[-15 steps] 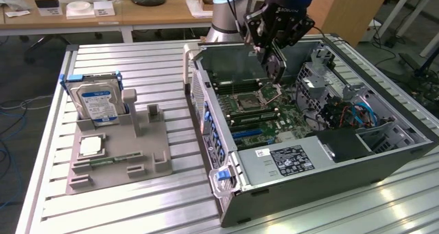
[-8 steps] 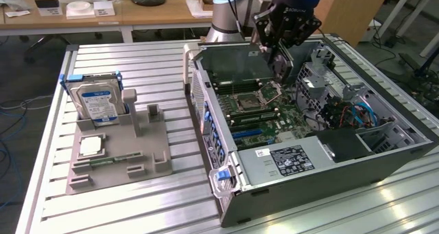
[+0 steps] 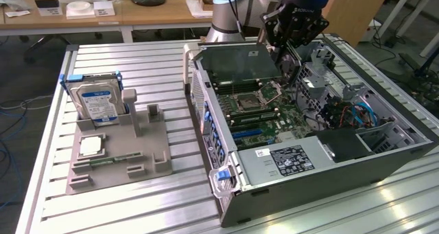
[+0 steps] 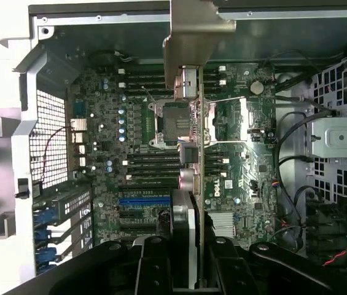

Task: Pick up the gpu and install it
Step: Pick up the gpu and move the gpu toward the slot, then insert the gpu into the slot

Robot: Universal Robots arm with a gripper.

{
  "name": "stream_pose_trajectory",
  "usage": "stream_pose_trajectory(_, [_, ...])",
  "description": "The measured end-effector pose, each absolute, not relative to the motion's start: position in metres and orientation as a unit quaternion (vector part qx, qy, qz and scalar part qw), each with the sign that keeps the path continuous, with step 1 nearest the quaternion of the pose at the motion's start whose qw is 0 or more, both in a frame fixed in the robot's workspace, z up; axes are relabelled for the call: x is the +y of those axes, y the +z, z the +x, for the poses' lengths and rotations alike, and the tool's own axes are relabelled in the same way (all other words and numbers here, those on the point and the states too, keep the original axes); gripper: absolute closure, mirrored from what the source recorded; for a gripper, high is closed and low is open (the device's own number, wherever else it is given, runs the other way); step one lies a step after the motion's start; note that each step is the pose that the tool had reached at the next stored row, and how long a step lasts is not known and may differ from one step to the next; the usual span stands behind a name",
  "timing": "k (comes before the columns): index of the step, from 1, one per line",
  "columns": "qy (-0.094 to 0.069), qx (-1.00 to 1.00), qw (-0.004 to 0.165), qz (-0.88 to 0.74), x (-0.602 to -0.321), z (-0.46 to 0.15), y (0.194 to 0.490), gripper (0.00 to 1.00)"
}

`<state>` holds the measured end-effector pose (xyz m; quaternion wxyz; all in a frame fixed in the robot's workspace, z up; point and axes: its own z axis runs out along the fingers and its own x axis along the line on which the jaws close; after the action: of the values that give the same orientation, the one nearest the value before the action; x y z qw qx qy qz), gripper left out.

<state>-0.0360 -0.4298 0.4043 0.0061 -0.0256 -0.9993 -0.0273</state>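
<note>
The gpu [image 3: 237,64] is a flat dark green card held over the open computer case [image 3: 205,121]. My gripper [image 3: 287,56] holds the card's edge nearest the exterior view's right. In the wrist view the gpu [image 4: 201,160] is seen edge-on as a thin line across the motherboard [image 4: 99,123], with its pale metal bracket [image 4: 188,37] at the far end. My gripper [image 4: 188,270] holds the card, and a black finger [image 4: 155,264] shows on one side of it. The card hangs above the board, apart from the slots.
A blue expansion slot [image 4: 142,200] lies on the motherboard beside the card's line. The power supply [image 3: 288,159] fills the case's near end. On the exterior view's left, a grey fixture [image 3: 147,141] holds a hard drive [image 3: 99,100], a processor [image 3: 90,145] and a memory stick [image 3: 116,159].
</note>
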Motion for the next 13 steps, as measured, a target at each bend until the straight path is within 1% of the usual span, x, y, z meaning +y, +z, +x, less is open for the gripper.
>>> stream_pose_trajectory(13, [-0.027, -0.999, 0.006, -0.026, -0.4297, -0.0359, 0.4042, 0.72])
